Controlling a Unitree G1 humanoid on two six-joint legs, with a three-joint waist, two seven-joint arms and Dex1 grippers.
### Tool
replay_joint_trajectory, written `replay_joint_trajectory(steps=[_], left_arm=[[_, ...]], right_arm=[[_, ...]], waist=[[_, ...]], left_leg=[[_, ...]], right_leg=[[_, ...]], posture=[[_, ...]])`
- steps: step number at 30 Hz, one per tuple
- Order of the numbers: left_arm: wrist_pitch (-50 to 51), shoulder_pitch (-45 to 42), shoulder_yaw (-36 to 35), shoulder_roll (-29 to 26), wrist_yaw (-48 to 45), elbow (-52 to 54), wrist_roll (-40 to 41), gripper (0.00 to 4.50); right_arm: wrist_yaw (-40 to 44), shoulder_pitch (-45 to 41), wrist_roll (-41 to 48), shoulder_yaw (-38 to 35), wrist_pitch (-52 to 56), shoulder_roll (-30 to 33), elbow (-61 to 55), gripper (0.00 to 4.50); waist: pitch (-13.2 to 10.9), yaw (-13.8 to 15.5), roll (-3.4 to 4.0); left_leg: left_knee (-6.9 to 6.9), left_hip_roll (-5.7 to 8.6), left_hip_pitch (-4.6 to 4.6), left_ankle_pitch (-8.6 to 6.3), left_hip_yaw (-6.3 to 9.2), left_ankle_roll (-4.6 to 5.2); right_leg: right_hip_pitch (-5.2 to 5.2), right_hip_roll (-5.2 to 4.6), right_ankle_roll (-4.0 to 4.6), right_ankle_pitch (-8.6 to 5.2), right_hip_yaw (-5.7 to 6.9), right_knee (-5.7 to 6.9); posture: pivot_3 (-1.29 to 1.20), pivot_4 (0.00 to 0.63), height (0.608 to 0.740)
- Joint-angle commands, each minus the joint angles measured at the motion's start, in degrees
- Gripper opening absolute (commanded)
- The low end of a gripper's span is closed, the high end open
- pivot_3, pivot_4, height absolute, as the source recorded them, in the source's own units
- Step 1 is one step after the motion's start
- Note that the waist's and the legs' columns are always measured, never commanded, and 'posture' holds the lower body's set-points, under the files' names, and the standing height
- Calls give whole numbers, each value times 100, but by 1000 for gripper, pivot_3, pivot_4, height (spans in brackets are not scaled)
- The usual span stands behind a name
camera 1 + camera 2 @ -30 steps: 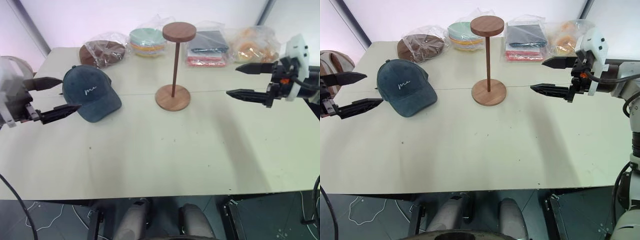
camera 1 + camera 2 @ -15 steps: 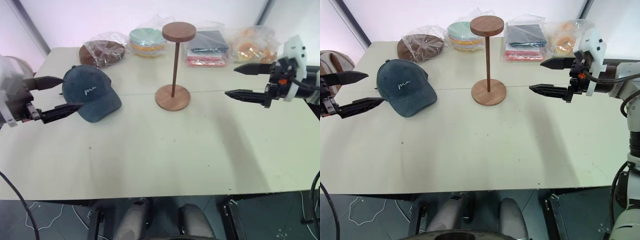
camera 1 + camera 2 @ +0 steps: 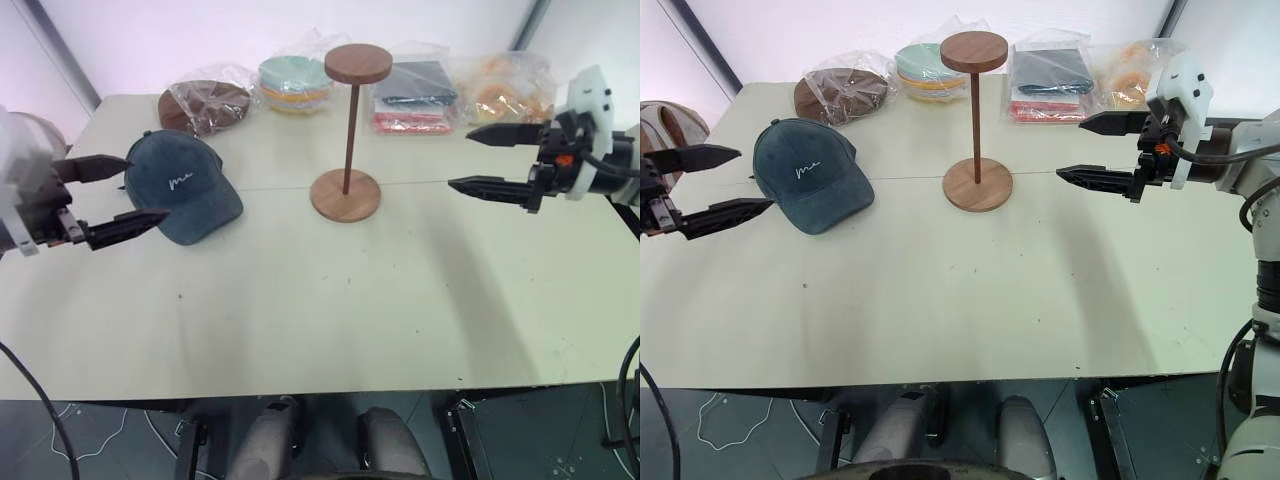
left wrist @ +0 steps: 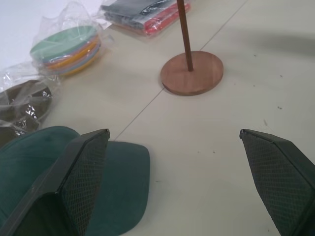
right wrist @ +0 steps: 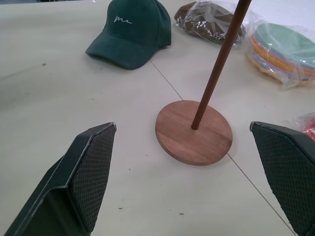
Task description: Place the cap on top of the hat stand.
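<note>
Still unchanged:
cap [image 3: 184, 186]: kept flat on table [image 3: 320, 300]
hat stand [image 3: 347, 130]: stayed bare
left gripper [image 3: 125, 192]: wide, empty, beside cap
right gripper [image 3: 482, 159]: wide, empty

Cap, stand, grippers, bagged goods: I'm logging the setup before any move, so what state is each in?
cap: lying on the table, not held
hat stand: upright, top disc bare
left gripper: open, beside the cap
right gripper: open, empty
stacked plates: bagged in plastic
brown round item: bagged
</note>
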State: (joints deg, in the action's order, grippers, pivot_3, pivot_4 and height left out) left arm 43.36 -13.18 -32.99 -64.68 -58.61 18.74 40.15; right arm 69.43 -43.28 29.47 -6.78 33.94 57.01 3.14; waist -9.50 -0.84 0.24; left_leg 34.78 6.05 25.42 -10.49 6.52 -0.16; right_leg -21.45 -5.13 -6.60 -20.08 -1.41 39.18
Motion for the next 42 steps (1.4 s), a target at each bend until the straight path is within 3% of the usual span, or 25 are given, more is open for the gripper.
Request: replay_joint_trajectory(steps=[1, 5, 8, 11, 15, 21, 25, 32, 42], left_arm=[[30, 5, -255, -138, 9, 144, 63, 4455], [46, 47, -267, -160, 29, 195, 35, 4455], [-262, 252, -9, -134, 243, 322, -442, 4455], [-329, 280, 452, 275, 771, 709, -606, 4455], [-1124, 620, 1710, 396, 1653, 994, -2202, 4455], [-2014, 731, 2525, 654, 2297, 758, -3495, 4455], [-2510, 470, 3347, 1066, 3308, 345, -4961, 4455], [-2405, 393, 3868, 1787, 3586, 67, -5676, 4455], [-2454, 189, 4107, 2319, 4064, -793, -6494, 4455]], right_arm=[[14, -190, -3, -29, -70, -23, -62, 4500], [27, -198, -11, -3, -71, -46, -51, 4500], [28, -178, -4, 10, -68, -60, -60, 4500], [13, -149, -2, 13, -63, -81, -78, 4500], [-19, -85, 14, 12, -27, -118, -139, 4500], [-19, -70, -6, 45, -27, -143, -153, 4500], [-20, -123, 14, 93, 30, -165, -199, 4500], [1, -190, 18, 130, 90, -152, -233, 4500], [41, -251, 7, 152, 132, -129, -240, 4500]], waist=[[0, 0, 0], [0, -2, 0], [0, -1, 0], [0, 16, 0], [-2, 14, -4], [-4, 14, -3], [-7, 32, -6], [-7, 25, -7], [-7, 23, -7]], left_leg=[[0, 0, 0, 0, 0, 0], [0, 0, 0, 0, 0, 0], [0, 0, 0, 0, -1, 0], [0, 0, -1, 0, -1, 0], [1, 1, -1, 0, -1, 0], [-7, 0, -1, 0, -5, 0], [-4, 2, -2, 0, -4, 0], [-2, 4, 3, -1, -4, 2], [1, 5, 2, 0, -2, 2]], right_leg=[[0, 0, 0, 0, 0, 0], [0, 0, 0, 0, 0, 0], [0, 0, 0, 0, 0, 0], [2, -1, 0, 0, -1, -1], [5, -2, -1, 1, -1, -3], [-1, 0, 0, 1, -4, -2], [2, -1, -1, 1, -1, -2], [-1, -2, -2, 2, -1, -2], [1, -1, -3, 2, 1, 0]], posture=[[0, 150, 740], [0, 150, 740], [0, 150, 740], [0, 150, 740], [0, 150, 740], [0, 150, 740], [0, 150, 740], [0, 150, 740], [0, 150, 740]])
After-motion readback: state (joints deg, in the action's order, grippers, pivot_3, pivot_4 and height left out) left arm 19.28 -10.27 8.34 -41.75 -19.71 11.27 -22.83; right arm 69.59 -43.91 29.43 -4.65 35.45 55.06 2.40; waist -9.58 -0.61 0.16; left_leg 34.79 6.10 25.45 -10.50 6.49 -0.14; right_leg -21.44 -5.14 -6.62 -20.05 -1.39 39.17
